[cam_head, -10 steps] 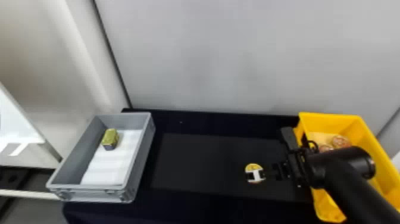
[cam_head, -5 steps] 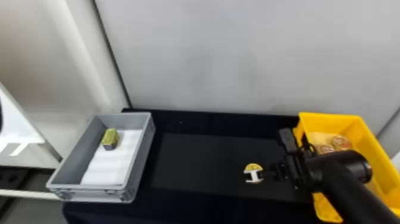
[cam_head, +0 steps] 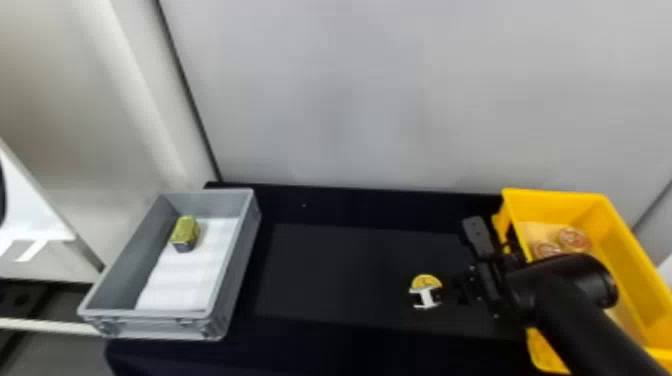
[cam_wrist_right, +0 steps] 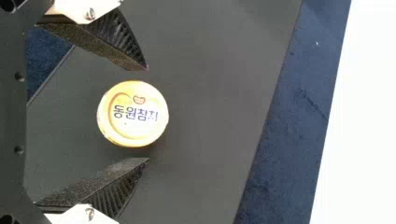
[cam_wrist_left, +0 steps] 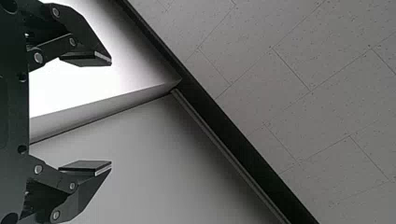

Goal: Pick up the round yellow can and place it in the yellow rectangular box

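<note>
The round yellow can [cam_wrist_right: 133, 114], printed face up, lies flat on the dark table [cam_head: 340, 275]; the yellow rectangular box [cam_head: 555, 202] stands upright and open-topped to its right

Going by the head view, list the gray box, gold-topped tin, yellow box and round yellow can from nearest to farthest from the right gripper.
From the right gripper:
1. Round yellow can, by its fingers
2. Yellow box, right side
3. Gray box, left side
4. Gold-topped tin, inside the gray box
</note>
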Motion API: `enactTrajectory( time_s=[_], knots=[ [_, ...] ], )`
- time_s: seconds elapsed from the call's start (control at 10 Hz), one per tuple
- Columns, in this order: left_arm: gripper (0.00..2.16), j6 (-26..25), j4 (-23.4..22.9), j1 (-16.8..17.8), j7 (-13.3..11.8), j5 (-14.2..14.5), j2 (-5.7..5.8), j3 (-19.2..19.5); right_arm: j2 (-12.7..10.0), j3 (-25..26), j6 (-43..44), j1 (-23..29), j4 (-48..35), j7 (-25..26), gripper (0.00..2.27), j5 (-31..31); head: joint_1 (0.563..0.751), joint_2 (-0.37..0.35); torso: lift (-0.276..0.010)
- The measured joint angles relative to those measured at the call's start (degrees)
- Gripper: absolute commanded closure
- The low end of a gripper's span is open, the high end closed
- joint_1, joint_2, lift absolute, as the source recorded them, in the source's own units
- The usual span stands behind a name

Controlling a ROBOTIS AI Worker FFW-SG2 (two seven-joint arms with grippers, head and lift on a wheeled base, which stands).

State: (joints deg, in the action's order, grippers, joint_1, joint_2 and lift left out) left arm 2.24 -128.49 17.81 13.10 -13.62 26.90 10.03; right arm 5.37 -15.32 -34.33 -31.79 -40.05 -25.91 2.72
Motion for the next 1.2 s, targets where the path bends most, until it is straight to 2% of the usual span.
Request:
enactTrajectory(
  time_s=[0.4,0.5,0.6,0.7,0.8,0.9,1.2],
  knots=[
    [0.45,0.16,0.14,0.03,0.00,0.00,-0.13,-0.16,-0.41,-0.55,2.56,0.09,1.55,0.10,0.11,0.37,0.734,0.091,0.000],
    [0.45,0.28,0.22,0.03,0.00,0.00,-0.25,-0.19,-0.43,-0.85,3.34,0.12,1.74,0.25,0.21,0.80,0.734,0.091,0.000],
    [0.45,0.39,0.30,0.03,0.00,0.00,-0.32,-0.19,-0.45,-1.13,3.88,0.17,1.80,0.43,0.54,1.46,0.734,0.091,0.000],
    [0.45,0.46,0.34,0.03,0.00,0.00,-0.35,-0.18,-0.44,-1.29,3.99,0.30,1.63,0.61,0.73,2.27,0.734,0.091,0.000],
    [0.45,0.46,0.34,-0.04,-0.05,0.00,-0.35,-0.09,-0.37,-1.23,3.17,0.69,0.50,0.74,0.73,2.98,0.734,0.091,0.000],
    [0.45,0.36,0.17,-0.31,-0.13,0.00,-0.28,0.12,-0.09,-0.77,0.66,1.74,-2.71,0.72,0.74,3.93,0.734,0.091,0.000],
    [0.45,-0.42,-0.79,-1.46,-0.25,0.08,0.02,1.17,2.13,1.29,-14.90,7.95,-23.05,-0.92,0.75,6.54,0.734,0.091,0.000]
  ],
)
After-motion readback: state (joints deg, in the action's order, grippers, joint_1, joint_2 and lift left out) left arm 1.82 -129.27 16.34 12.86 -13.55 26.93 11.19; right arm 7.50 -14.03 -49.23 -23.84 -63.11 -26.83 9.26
